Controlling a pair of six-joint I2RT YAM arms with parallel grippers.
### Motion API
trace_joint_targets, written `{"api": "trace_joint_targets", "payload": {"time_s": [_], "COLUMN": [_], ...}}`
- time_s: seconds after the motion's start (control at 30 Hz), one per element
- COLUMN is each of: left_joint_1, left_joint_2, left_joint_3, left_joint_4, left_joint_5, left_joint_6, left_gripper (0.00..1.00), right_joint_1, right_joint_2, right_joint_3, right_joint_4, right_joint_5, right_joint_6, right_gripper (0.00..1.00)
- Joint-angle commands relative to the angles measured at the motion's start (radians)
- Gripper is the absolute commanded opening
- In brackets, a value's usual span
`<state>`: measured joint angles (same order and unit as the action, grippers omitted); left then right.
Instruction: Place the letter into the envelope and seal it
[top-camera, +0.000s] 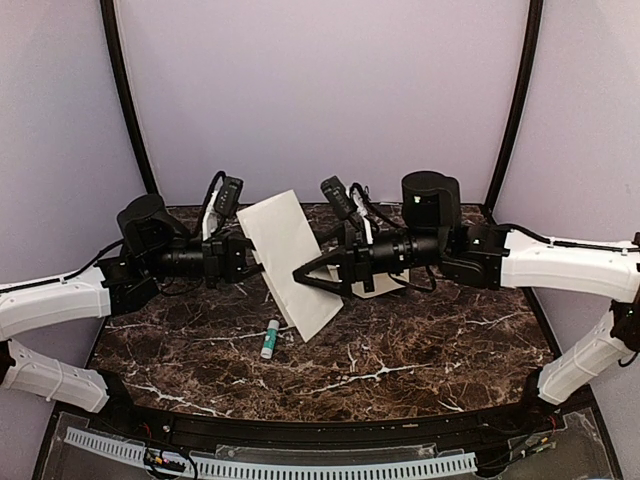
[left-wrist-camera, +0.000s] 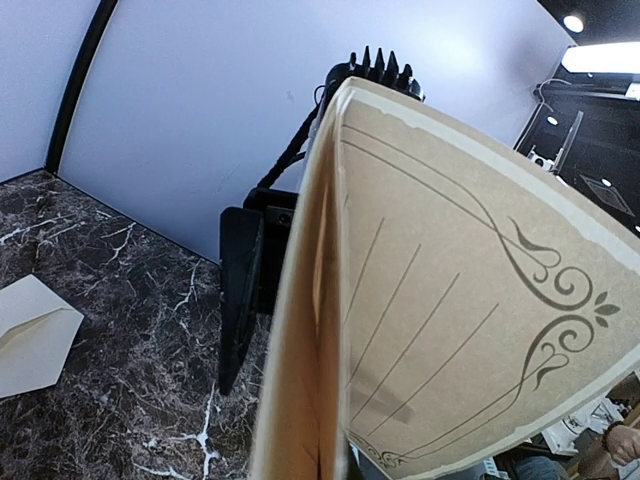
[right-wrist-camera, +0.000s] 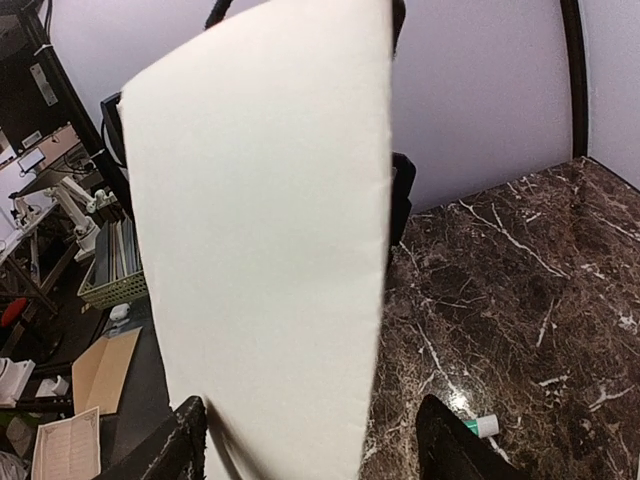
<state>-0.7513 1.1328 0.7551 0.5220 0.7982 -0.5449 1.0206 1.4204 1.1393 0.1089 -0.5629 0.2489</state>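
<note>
The letter (top-camera: 288, 258) hangs folded and upright above the middle of the table, with my left gripper (top-camera: 248, 258) shut on its left edge. In the left wrist view its bordered, lined face (left-wrist-camera: 450, 300) fills most of the right half of the frame and hides my fingers. My right gripper (top-camera: 297, 275) stands open from the right, its jaws spread to either side of the sheet's lower part. The right wrist view shows the letter's blank back (right-wrist-camera: 270, 230) between the two fingertips (right-wrist-camera: 185, 440); the other tip stands apart from the paper. The envelope (top-camera: 385, 287) lies flat on the table under my right arm, flap open (left-wrist-camera: 30, 335).
A green glue stick (top-camera: 270, 340) with a white cap lies on the dark marble table (top-camera: 420, 350) in front of the letter, also seen as the glue stick (right-wrist-camera: 480, 427) beside my right finger. Purple walls close in the back and sides.
</note>
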Motion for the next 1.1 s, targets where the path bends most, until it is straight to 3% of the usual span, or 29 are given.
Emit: {"api": "trace_joint_targets", "payload": {"time_s": [0.0,0.3,0.5,0.57,0.7,0.73,0.83,0.9,1.07], "left_joint_1": [-0.010,-0.035,-0.036,-0.036,-0.036,-0.036,-0.036,-0.036,-0.036], "left_joint_2": [0.003,0.028,-0.021,-0.042,-0.119,-0.136,-0.217,-0.248,-0.218], "left_joint_3": [0.034,0.059,0.043,0.043,0.065,0.080,0.128,0.159,0.234], "left_joint_4": [0.013,0.006,-0.024,-0.064,-0.223,-0.254,-0.392,-0.445,-0.528], "left_joint_5": [0.043,0.017,-0.013,-0.025,-0.113,-0.171,-0.306,-0.309,-0.241], "left_joint_6": [0.013,0.018,0.040,0.059,0.142,0.171,0.236,0.282,0.354], "left_gripper": [0.00,0.01,0.13,0.24,0.57,0.70,0.91,0.98,0.99], "right_joint_1": [0.000,0.000,-0.001,-0.001,-0.004,-0.005,-0.004,-0.005,0.003], "right_joint_2": [-0.014,-0.015,-0.037,-0.048,-0.071,-0.076,-0.079,-0.073,-0.040], "right_joint_3": [-0.009,-0.052,-0.071,-0.076,-0.064,-0.057,-0.015,0.012,0.076], "right_joint_4": [0.044,0.102,0.091,0.074,-0.014,-0.051,-0.199,-0.285,-0.431], "right_joint_5": [-0.039,-0.075,-0.081,-0.083,-0.063,-0.055,0.008,0.067,0.090], "right_joint_6": [-0.007,0.017,0.024,0.018,-0.009,-0.023,-0.099,-0.146,-0.240], "right_gripper": [0.61,0.23,0.00,0.00,0.00,0.00,0.00,0.00,0.00]}}
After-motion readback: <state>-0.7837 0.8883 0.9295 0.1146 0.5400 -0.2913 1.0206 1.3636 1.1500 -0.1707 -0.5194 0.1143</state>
